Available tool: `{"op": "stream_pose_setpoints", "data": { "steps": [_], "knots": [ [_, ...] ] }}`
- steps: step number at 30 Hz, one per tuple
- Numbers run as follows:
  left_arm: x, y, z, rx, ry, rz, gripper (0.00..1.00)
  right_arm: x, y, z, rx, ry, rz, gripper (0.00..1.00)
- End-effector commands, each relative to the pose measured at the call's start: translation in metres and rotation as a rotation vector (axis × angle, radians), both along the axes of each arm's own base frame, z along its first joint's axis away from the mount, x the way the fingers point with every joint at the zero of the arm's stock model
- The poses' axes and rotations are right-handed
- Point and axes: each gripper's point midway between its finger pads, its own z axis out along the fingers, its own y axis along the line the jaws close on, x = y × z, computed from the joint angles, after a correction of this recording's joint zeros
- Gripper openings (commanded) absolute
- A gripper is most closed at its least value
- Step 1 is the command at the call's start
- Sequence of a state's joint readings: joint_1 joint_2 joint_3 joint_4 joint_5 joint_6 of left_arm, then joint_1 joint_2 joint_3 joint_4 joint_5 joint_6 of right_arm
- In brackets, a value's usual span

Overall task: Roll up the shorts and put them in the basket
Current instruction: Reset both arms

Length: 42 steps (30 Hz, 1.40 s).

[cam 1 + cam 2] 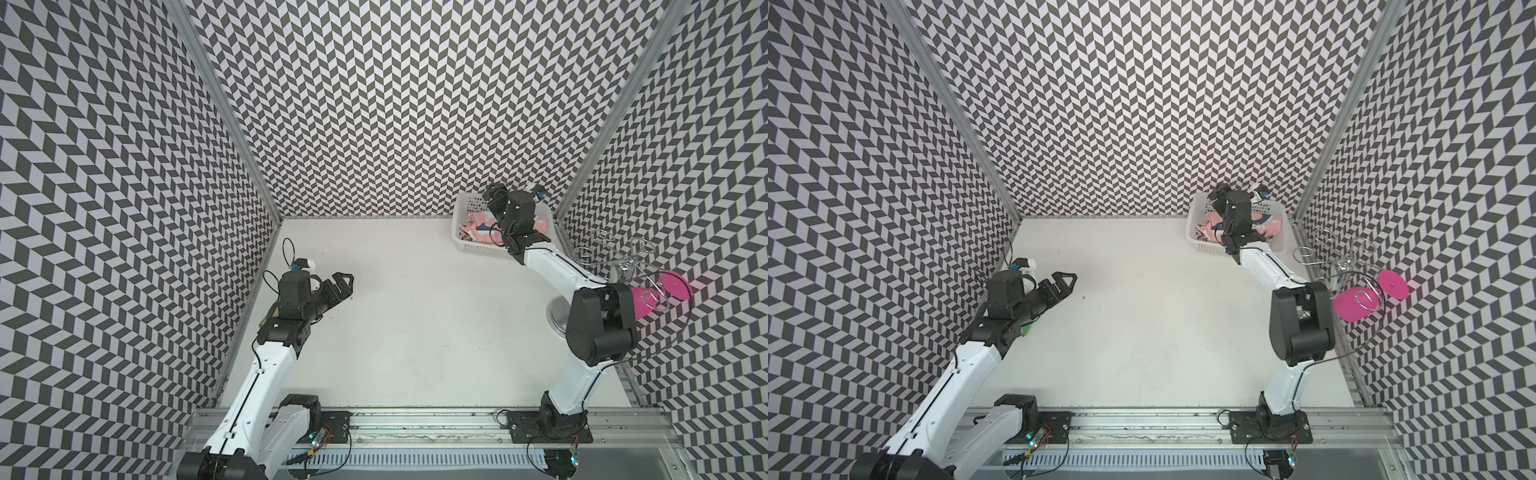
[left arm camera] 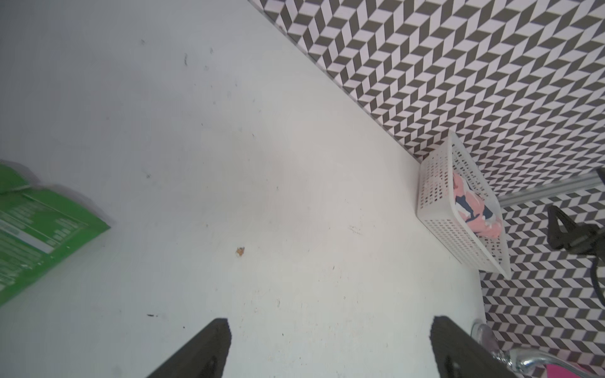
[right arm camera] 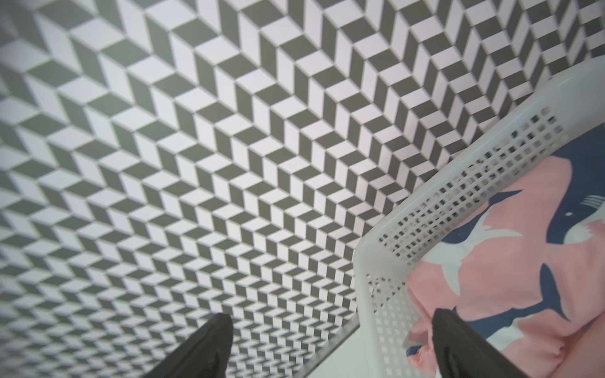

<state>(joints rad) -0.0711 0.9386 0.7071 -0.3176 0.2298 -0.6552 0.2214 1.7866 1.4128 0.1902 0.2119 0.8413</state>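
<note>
The shorts point(image 1: 473, 226) point(image 1: 1207, 227) are pink with navy-and-white sharks and lie bunched inside a white perforated basket point(image 1: 478, 248) point(image 1: 1208, 249) at the back right corner. My right gripper point(image 1: 494, 193) point(image 1: 1221, 192) hovers over the basket's back left corner, open and holding nothing. In the right wrist view one finger stands over the shorts point(image 3: 510, 261) and the other outside the basket wall point(image 3: 425, 203), with the gripper point(image 3: 330, 324) straddling that wall. My left gripper point(image 1: 344, 283) point(image 1: 1065, 280) point(image 2: 327, 327) is open and empty above the left part of the table, far from the shorts point(image 2: 471, 209).
A green snack bag point(image 2: 36, 222) lies on the table under my left arm, showing only as a sliver point(image 1: 1026, 330) in a top view. A wire rack with pink cups point(image 1: 665, 291) point(image 1: 1366, 295) stands by the right wall. Patterned walls close in three sides.
</note>
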Motion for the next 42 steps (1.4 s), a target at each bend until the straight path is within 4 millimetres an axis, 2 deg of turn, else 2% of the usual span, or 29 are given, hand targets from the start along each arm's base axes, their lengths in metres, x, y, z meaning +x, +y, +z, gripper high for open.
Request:
{"op": "stream_pose_setpoints", "data": {
  "steps": [1, 4, 6, 9, 11, 13, 15, 20, 21, 23, 24, 26, 27, 28, 29, 30, 32, 33, 34, 35, 36, 38, 40, 42],
  "knots": [
    [0.022, 0.028, 0.017, 0.134, -0.083, 0.112, 0.99, -0.032, 0.032, -0.010, -0.325, 0.032, 0.134, 1.00],
    [0.036, 0.046, 0.021, 0.267, -0.145, 0.162, 0.99, -0.068, 0.027, -0.017, -0.530, 0.027, 0.083, 1.00],
    [0.042, 0.066, 0.016, 0.393, -0.151, 0.226, 0.99, -0.093, 0.017, -0.035, -0.637, 0.040, 0.097, 0.99],
    [0.051, 0.094, 0.009, 0.597, -0.152, 0.285, 0.99, -0.129, -0.011, -0.056, -0.719, 0.050, 0.009, 1.00],
    [0.055, 0.113, -0.003, 0.703, -0.117, 0.344, 0.99, -0.149, -0.031, -0.071, -0.762, 0.068, -0.056, 0.99],
    [0.058, 0.127, -0.014, 0.755, -0.113, 0.401, 0.99, -0.164, -0.049, -0.085, -0.817, 0.109, -0.112, 0.99],
    [0.063, 0.123, -0.026, 0.731, -0.164, 0.379, 0.99, -0.174, -0.069, -0.095, -0.852, 0.124, -0.169, 1.00],
    [0.070, 0.110, -0.032, 0.658, -0.353, 0.381, 0.99, -0.193, -0.104, -0.098, -0.806, -0.012, -0.220, 1.00],
    [0.071, 0.109, -0.031, 0.650, -0.380, 0.383, 0.99, -0.198, -0.110, -0.100, -0.787, -0.042, -0.232, 1.00],
    [0.071, 0.103, -0.029, 0.682, -0.439, 0.354, 0.99, -0.208, -0.108, -0.104, -0.788, -0.121, -0.198, 1.00],
    [0.074, 0.102, -0.037, 0.672, -0.424, 0.334, 0.99, -0.211, -0.106, -0.111, -0.795, -0.134, -0.177, 1.00],
    [0.067, 0.095, -0.052, 0.674, -0.468, 0.296, 0.99, -0.214, -0.094, -0.124, -0.818, -0.169, -0.101, 0.99],
    [0.065, 0.086, -0.050, 0.689, -0.523, 0.263, 0.99, -0.218, -0.087, -0.130, -0.836, -0.199, -0.062, 1.00],
    [0.067, 0.074, -0.058, 0.710, -0.527, 0.207, 1.00, -0.222, -0.082, -0.126, -0.851, -0.264, -0.053, 1.00],
    [0.067, 0.074, -0.058, 0.710, -0.531, 0.209, 1.00, -0.224, -0.082, -0.115, -0.856, -0.320, -0.089, 1.00],
    [0.069, 0.075, -0.060, 0.704, -0.517, 0.201, 1.00, -0.220, -0.084, -0.119, -0.858, -0.270, -0.099, 0.99],
    [0.069, 0.076, -0.061, 0.702, -0.516, 0.200, 1.00, -0.197, -0.088, -0.138, -0.845, -0.117, -0.072, 1.00],
    [0.069, 0.075, -0.061, 0.700, -0.515, 0.198, 1.00, -0.190, -0.092, -0.138, -0.837, -0.117, -0.093, 0.99],
    [0.070, 0.076, -0.062, 0.698, -0.506, 0.197, 0.99, -0.190, -0.093, -0.138, -0.834, -0.135, -0.103, 1.00],
    [0.069, 0.076, -0.062, 0.701, -0.513, 0.200, 1.00, -0.199, -0.092, -0.132, -0.841, -0.167, -0.111, 0.99],
    [0.069, 0.075, -0.061, 0.699, -0.517, 0.198, 1.00, -0.198, -0.085, -0.134, -0.854, -0.172, -0.070, 1.00],
    [0.068, 0.075, -0.060, 0.701, -0.520, 0.200, 1.00, -0.185, -0.086, -0.139, -0.840, -0.146, -0.041, 1.00],
    [0.065, 0.075, -0.058, 0.701, -0.526, 0.206, 1.00, -0.184, -0.088, -0.146, -0.830, -0.117, -0.016, 0.99],
    [0.063, 0.075, -0.057, 0.707, -0.534, 0.216, 0.99, -0.186, -0.085, -0.141, -0.839, -0.139, -0.010, 1.00]
  ]
}}
